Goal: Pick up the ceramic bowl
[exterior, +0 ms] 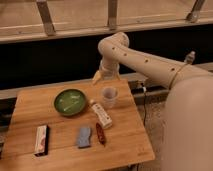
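Wooden table (30, 107) in front of a dark wall band, with a pale ledge and metal posts (45, 17) above it.

Gripper (103, 77): hangs over the table's back edge, pointing down, at the end of the cream arm (145, 62) that comes in from the robot body (190, 125) at 3 o'clock. Released or clenched: released. It touches none of the items on the table.

Outward from the gripper:
- Translucent plastic cup (109, 96) at 5 o'clock, near, upright, apart from the gripper.
- Ceramic bowl (70, 101) at 8 o'clock, green and glossy, flat on the table in its back-left part. It is upright and nothing touches it.
- White tube-like pack (101, 114) lying flat at 6 o'clock, between bowl and cup and slightly forward of both, running diagonally toward the front edge.
- Small red item (100, 133) just past the pack's front end, and a grey-blue item (84, 137) just beside it at its 9 o'clock.
- Boxed bar (41, 139) at the front-left of the table, at 7 o'clock of the bowl, well apart from it.
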Controlling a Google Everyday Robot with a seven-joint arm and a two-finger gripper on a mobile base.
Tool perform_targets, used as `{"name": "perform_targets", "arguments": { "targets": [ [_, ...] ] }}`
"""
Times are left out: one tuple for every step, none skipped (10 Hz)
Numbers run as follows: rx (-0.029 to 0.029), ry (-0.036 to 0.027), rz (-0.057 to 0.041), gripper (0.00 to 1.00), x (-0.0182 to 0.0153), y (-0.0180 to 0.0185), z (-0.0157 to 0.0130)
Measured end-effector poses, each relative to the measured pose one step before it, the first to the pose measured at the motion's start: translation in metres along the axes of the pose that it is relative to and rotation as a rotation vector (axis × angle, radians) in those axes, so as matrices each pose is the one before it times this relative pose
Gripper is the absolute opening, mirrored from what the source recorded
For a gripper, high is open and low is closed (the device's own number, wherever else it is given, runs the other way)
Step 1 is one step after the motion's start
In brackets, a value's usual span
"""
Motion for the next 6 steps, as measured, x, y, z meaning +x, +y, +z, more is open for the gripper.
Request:
{"name": "perform_targets", "arguments": {
  "targets": [
    [0.00085,-0.00598,-0.03486,0.80,-0.01231,0.01009,-0.00146],
    [0.00281,-0.01017,-0.03630,0.80,-0.01596,0.01375,-0.00338],
    [0.01062,-0.00998,-0.03501,0.80,-0.01784,0.01184,-0.00257],
    [0.00580,-0.01152,-0.04651,0.80,-0.02217,0.01814,-0.00499],
    [0.00322,-0.00502,-0.04789,0.80,-0.01892,0.01558,-0.00204],
    [0.00060,-0.00137,-0.05180,0.80,-0.01649,0.01152,-0.00037]
  ]
}}
